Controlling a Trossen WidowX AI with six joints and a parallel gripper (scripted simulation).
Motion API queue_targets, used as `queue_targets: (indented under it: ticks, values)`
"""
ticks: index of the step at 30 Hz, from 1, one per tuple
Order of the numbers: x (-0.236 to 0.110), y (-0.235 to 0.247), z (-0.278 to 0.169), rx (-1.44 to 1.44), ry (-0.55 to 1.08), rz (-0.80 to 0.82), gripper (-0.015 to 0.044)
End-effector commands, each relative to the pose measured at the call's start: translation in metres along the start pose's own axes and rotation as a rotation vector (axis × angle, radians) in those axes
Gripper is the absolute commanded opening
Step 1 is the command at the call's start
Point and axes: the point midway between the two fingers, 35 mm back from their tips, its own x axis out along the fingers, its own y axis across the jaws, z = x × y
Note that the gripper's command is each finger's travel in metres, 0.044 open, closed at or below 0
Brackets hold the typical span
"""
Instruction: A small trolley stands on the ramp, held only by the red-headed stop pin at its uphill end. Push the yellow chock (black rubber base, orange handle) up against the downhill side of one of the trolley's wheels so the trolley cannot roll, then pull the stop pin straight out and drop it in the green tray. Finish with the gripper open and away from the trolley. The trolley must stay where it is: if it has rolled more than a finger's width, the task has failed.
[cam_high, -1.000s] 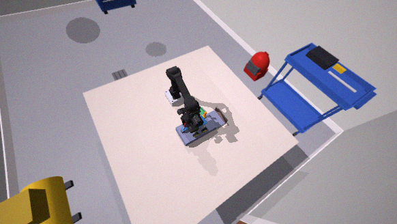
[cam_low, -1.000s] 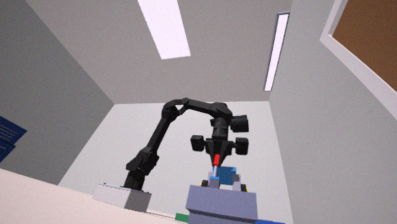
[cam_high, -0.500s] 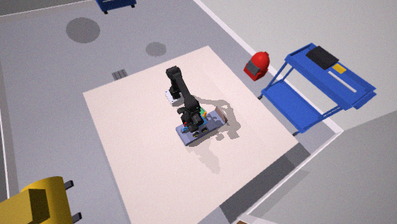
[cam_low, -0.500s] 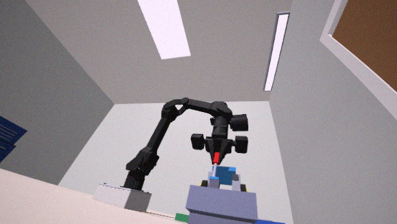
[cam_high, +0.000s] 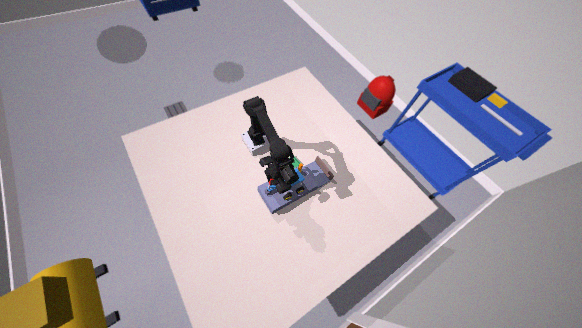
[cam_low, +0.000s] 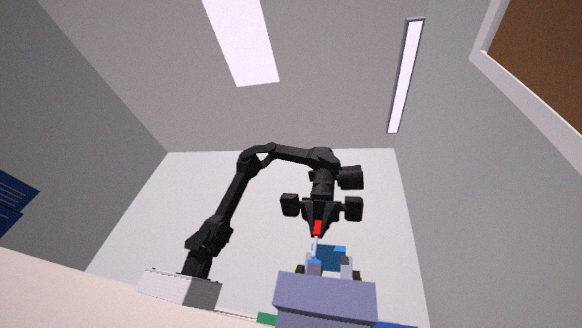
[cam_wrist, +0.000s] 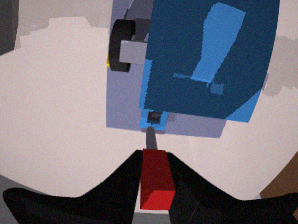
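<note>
Well into the second half, by the look of it: red-headed metal stop pin (cam_low: 317, 228) (cam_wrist: 157, 174) apparently drawn up out of the blue square-holed bracket (cam_low: 314, 261) (cam_wrist: 144, 123), with tray drop and final release left to do. Orange handle of the yellow chock (cam_high: 300, 166) visible beside the blue-bodied trolley (cam_low: 330, 257) (cam_wrist: 215, 60) on the grey-violet ramp (cam_high: 273, 201) (cam_low: 325, 295) (cam_wrist: 120, 105); wheel contact impossible to tell. Black gripper (cam_high: 283, 188) (cam_low: 318, 234) (cam_wrist: 152, 156) clenched on the red head, pin shaft hanging below the fingertips, just above the bracket. Green tray (cam_high: 297, 162) (cam_low: 266, 318) still to be reached, low beside the ramp.
</note>
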Motion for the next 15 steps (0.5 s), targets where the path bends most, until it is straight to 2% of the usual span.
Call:
queue_targets:
  ticks: [1,15]
  values:
    - [-0.0041,-0.0024,-0.0027,0.008,0.005,-0.009,0.0]
    - [-0.0049,-0.0032,-0.0098,0.008,0.005,-0.009,0.0]
